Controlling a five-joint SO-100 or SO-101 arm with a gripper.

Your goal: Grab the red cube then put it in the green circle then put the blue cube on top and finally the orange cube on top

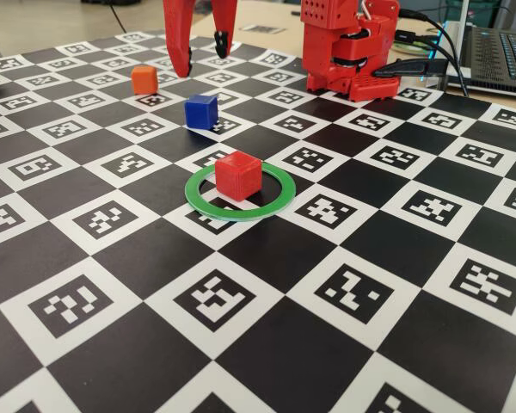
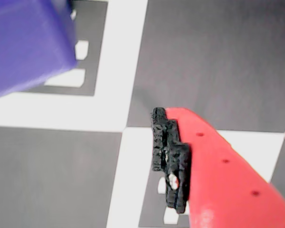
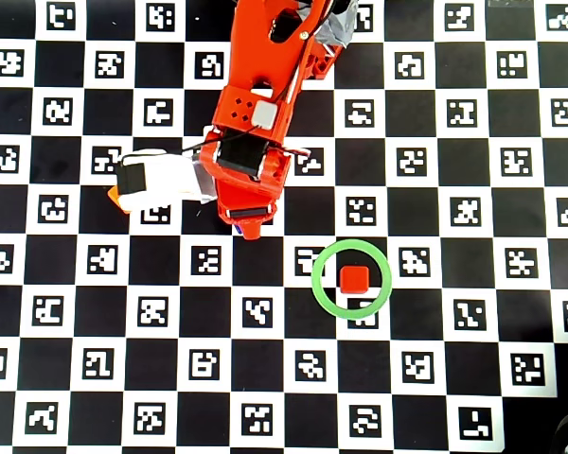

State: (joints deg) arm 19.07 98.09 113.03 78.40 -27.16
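Sitting nearest me in the fixed view, the red cube rests inside the green circle on the checkered bench. Beyond it I see the blue cube alone on a marker square, then the orange cube farther left. My end effector hangs spread and empty above the blue cube.

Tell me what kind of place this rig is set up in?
Probably a robotics lab or hobby workbench. The table is covered by a checkerboard mat printed with fiducial markers, a laptop with cables sits at its far edge in the fixed view, and the red arm looks 3D-printed.
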